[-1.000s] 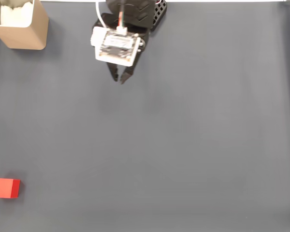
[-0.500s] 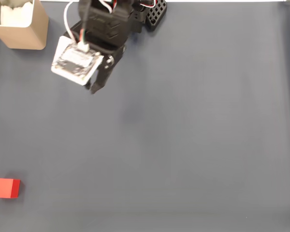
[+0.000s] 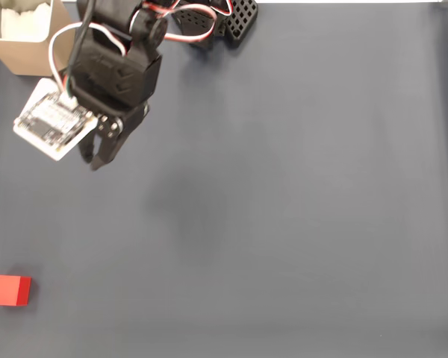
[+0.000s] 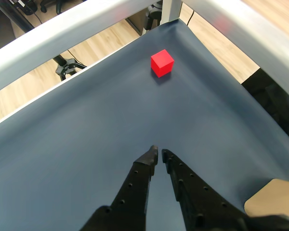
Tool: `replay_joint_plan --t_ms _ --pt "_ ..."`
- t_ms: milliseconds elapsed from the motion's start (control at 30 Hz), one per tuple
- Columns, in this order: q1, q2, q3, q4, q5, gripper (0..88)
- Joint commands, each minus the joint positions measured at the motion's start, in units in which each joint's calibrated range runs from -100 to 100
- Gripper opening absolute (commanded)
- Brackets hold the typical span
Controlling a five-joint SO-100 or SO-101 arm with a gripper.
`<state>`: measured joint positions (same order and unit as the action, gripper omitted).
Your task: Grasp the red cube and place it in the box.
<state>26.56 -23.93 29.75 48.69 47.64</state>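
The red cube (image 3: 9,290) lies on the dark mat near the bottom left corner in the fixed view; in the wrist view the red cube (image 4: 162,63) sits far ahead near the mat's corner. The tan box (image 3: 31,36) stands at the top left, white inside; a tan corner of the box (image 4: 272,202) shows at the wrist view's lower right. My gripper (image 3: 95,162) hovers below and right of the box, well above the cube in the picture. In the wrist view the gripper (image 4: 158,153) has its black fingers nearly touching, with nothing between them.
A dark grey mat (image 3: 284,209) covers the table. The arm's black base (image 3: 224,19) sits at the top edge. In the wrist view a silver frame rail (image 4: 62,33) borders the mat, with wooden floor beyond.
The arm has swung leftward and down the picture, from top centre to beside the box, toward the cube's side. The cube and box have not moved.
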Motion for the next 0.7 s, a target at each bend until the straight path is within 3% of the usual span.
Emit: replay_joint_plan --t_ms 0,667 --pt "0.5 3.0 -5.8 -2.5 -0.7 0.0" --pt "-3.1 25.2 -25.8 -7.9 0.4 0.5"
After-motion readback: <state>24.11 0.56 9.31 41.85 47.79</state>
